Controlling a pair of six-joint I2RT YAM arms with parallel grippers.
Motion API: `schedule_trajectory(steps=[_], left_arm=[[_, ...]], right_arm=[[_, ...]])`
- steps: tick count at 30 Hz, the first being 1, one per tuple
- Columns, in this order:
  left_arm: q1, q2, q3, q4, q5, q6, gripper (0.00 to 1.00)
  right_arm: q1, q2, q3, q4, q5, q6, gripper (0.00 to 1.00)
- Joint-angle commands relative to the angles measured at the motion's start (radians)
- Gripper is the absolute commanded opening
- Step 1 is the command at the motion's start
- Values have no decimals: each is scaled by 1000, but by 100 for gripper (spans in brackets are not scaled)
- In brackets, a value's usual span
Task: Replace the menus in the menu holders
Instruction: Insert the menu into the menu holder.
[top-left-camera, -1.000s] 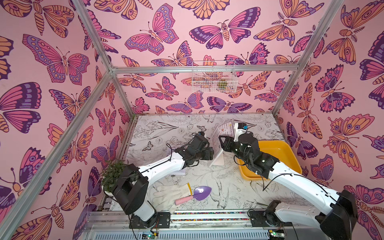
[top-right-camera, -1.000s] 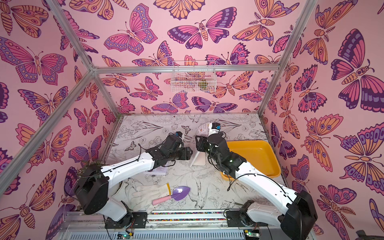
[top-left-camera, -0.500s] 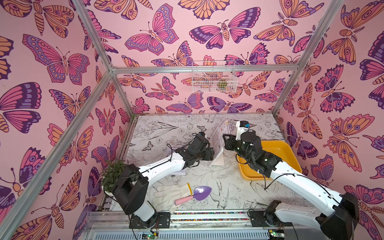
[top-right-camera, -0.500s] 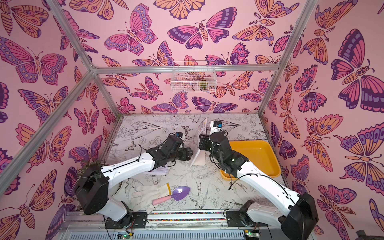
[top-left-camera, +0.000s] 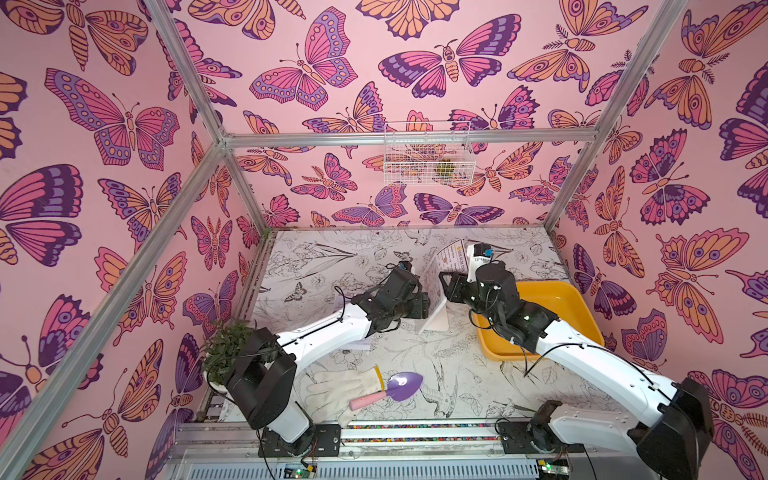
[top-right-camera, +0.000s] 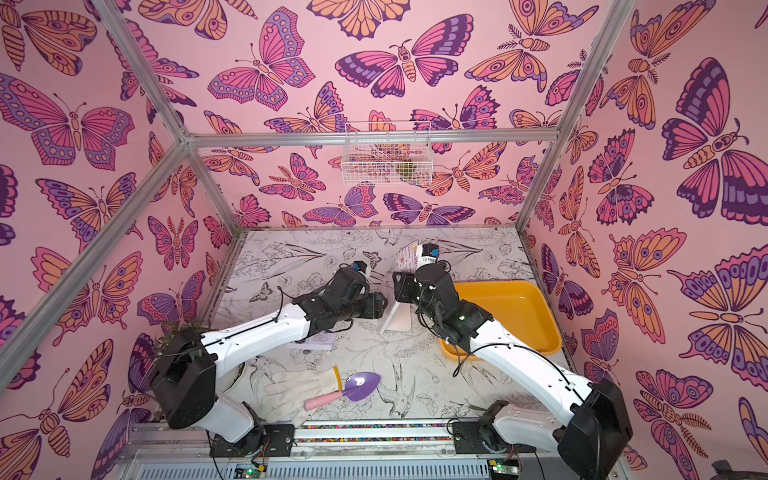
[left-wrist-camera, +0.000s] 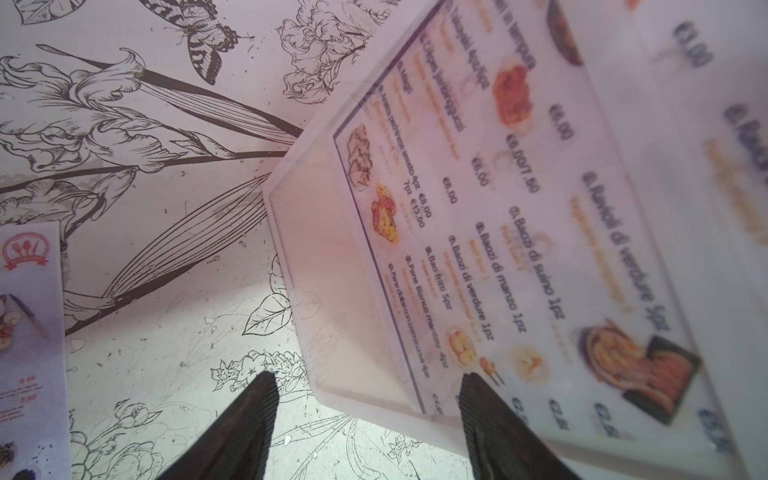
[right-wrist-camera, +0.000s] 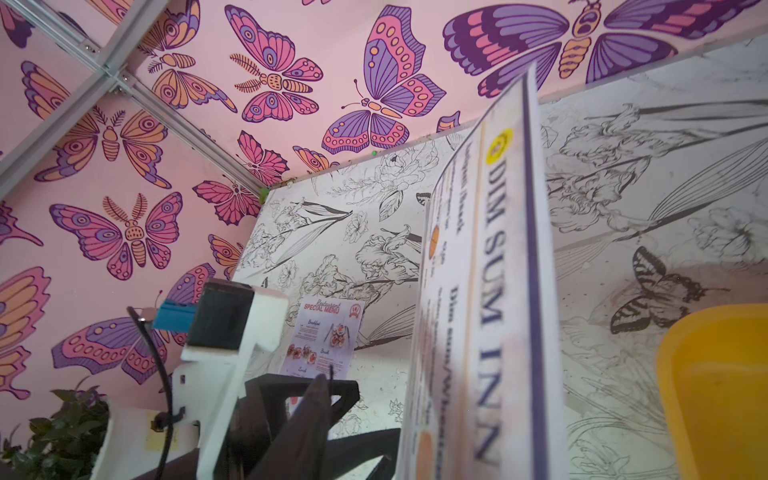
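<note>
Hardly shifted since a second ago, the right gripper (right-wrist-camera: 370, 386) sits at the top of the Dim Sum Inn menu (top-left-camera: 453, 259), grip unclear. That menu stands in the holder (top-left-camera: 434, 320), whose corner the wide-open left gripper (left-wrist-camera: 365, 380) straddles. The Special Menu (right-wrist-camera: 324, 336) lies flat nearby.

A flower-printed bench (top-left-camera: 478, 374) carries a holder (top-left-camera: 434, 322), yellow tray (top-left-camera: 577, 299), glove (top-left-camera: 336, 386), trowel (top-left-camera: 399, 384), potted plant (top-left-camera: 226, 349) and a flat red-headed menu (right-wrist-camera: 324, 336).
</note>
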Motion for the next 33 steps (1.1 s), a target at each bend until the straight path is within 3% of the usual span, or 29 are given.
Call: schedule_trajectory(steps=[1,9,20,33], left_arm=[[-4,14,21,-20,-17,24,72],[-4,13,29,-29,-18,24,72],[-4,21,35,-33,-15,22,72],[-4,19,32,-33,-26,23,72]], right_arm=[[-27,-41,28,-44,30,-32,45],[-74,-39,37,-34,-18,-33,37],[-77,-12,60,-24,-76,-17,10],[-60,41,23,6,-136,36,5]])
